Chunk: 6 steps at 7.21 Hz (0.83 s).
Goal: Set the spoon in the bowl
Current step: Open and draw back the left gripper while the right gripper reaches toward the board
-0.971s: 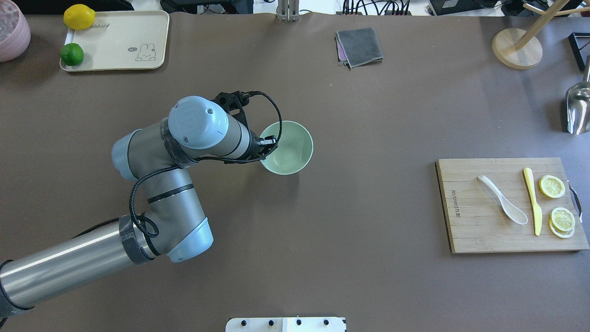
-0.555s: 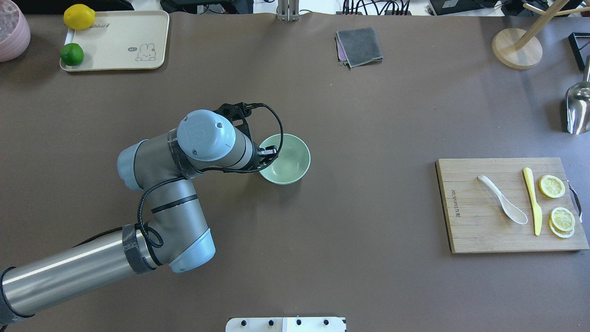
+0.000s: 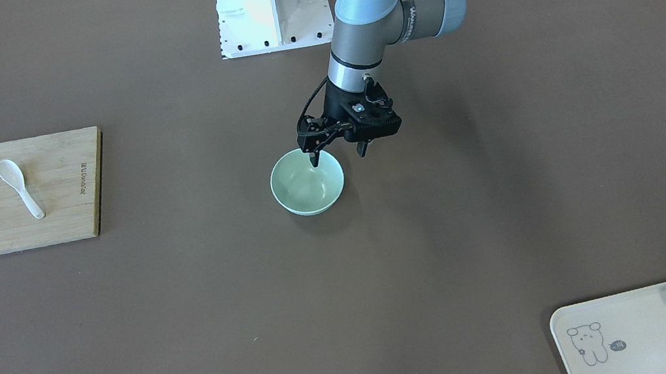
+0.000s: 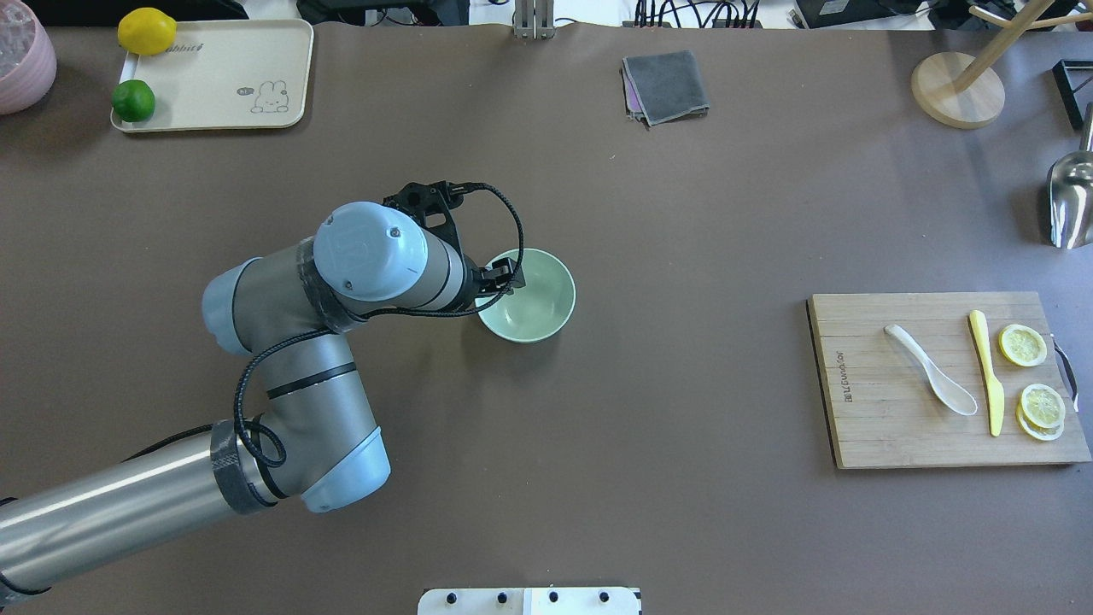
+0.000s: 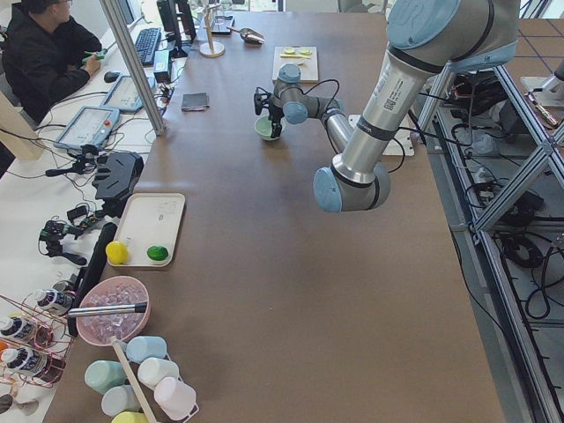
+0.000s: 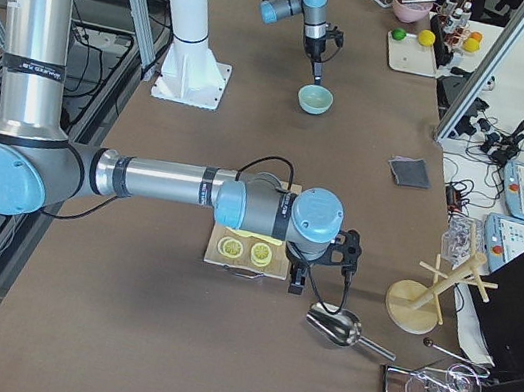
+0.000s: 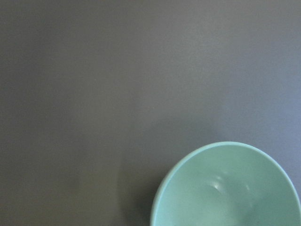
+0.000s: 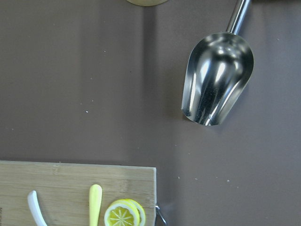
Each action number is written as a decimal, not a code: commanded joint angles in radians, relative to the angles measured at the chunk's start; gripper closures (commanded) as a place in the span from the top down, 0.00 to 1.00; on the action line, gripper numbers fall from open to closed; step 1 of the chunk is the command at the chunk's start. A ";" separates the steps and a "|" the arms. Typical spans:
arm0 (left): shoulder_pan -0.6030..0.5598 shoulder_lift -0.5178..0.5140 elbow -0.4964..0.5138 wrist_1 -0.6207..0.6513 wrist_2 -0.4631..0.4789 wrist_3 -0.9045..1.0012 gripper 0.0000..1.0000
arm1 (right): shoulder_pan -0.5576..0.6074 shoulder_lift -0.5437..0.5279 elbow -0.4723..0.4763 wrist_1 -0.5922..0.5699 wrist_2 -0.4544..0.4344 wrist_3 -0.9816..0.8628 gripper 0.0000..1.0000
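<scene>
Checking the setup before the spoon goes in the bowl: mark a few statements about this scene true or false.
1. The spoon lies on the cutting board. True.
2. The bowl holds lemon slices. False: it is empty; the slices lie on the board.
3. The left gripper is at the bowl's rim, jaws open. True.
4. The yellow knife lies off the board. False: it lies on the board, beside the spoon.

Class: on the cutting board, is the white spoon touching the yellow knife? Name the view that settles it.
Apart. The overhead exterior view shows bare wood of the cutting board between the spoon and the yellow knife along their whole lengths.
</scene>
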 commanded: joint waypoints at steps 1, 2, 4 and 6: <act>-0.111 0.030 -0.134 0.123 -0.107 0.099 0.98 | -0.154 -0.002 0.166 0.001 -0.024 0.244 1.00; -0.154 0.065 -0.154 0.123 -0.153 0.141 0.98 | -0.256 -0.002 0.256 0.001 -0.085 0.258 1.00; -0.188 0.093 -0.172 0.120 -0.161 0.202 0.98 | -0.462 0.002 0.337 0.063 -0.137 0.259 1.00; -0.190 0.093 -0.177 0.120 -0.160 0.202 0.98 | -0.594 -0.052 0.300 0.254 -0.317 0.259 1.00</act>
